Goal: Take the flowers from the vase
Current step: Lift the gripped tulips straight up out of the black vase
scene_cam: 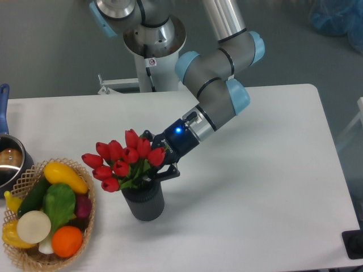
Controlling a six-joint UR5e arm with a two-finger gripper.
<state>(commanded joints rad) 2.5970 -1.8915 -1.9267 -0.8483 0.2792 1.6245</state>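
Because the stems are best reached from the side, the gripper (152, 170) is being held low and slanted against the flowers (122, 161), just above the mouth of the vase (144, 203). Its jaws are seemingly being pressed onto the stems, though leaves are hiding the contact. Stems are still being kept within the vase, which is standing upright near the wicker basket (85, 226).

Even, bright overhead light falls on my white table (266, 170), so shadows are faint: a soft one lies beside the dark grey ribbed vase (145, 202). Glare glints off the steel pot with a blue handle (8, 161). Everything looks sharp, with no blur or edge warping.
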